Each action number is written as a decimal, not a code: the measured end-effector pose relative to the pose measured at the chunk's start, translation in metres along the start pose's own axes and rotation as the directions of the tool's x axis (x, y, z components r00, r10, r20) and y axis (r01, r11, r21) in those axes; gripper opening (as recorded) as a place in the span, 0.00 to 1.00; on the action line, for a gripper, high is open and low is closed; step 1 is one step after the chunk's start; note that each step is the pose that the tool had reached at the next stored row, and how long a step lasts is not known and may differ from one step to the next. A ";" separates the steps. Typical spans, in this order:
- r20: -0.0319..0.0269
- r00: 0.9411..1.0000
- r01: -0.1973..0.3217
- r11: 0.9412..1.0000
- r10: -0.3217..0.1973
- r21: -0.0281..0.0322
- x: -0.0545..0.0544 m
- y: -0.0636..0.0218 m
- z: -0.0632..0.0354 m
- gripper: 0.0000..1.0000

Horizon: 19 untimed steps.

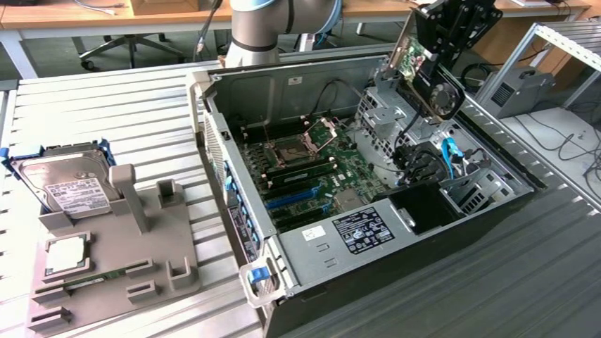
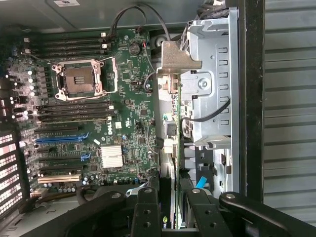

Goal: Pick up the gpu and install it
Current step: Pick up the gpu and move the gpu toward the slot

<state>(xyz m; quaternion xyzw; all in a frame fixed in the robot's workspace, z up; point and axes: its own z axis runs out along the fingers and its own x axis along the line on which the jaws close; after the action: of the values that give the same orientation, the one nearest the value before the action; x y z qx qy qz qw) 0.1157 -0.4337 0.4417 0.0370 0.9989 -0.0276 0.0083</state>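
My gripper [image 1: 440,51] hangs over the far right side of the open computer case [image 1: 310,271], shut on the gpu [image 1: 424,76]. The card is tilted on edge, green board with a black fan cooler, above the grey drive cage [image 1: 387,105]. In the wrist view the gpu [image 2: 174,143] runs edge-on between my fingers [image 2: 147,202], its silver end bracket [image 2: 176,58] farthest from the gripper [image 2: 170,200]. It hovers beside the motherboard [image 2: 123,108], away from the blue expansion slots [image 2: 61,139].
On the exterior view's left, a grey fixture [image 1: 141,246] holds a silver hard drive [image 1: 64,184], a processor chip [image 1: 66,255] and a memory stick [image 1: 89,280]. Blue cables [image 1: 449,156] and black wires lie inside the case near the drive cage [image 2: 212,89].
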 end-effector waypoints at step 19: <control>0.000 1.000 0.000 1.000 0.000 0.000 0.014 -0.0010 0.0019 0.26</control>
<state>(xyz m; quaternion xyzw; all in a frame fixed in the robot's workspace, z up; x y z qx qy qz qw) 0.1012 -0.4337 0.4396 0.0370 0.9989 -0.0277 0.0083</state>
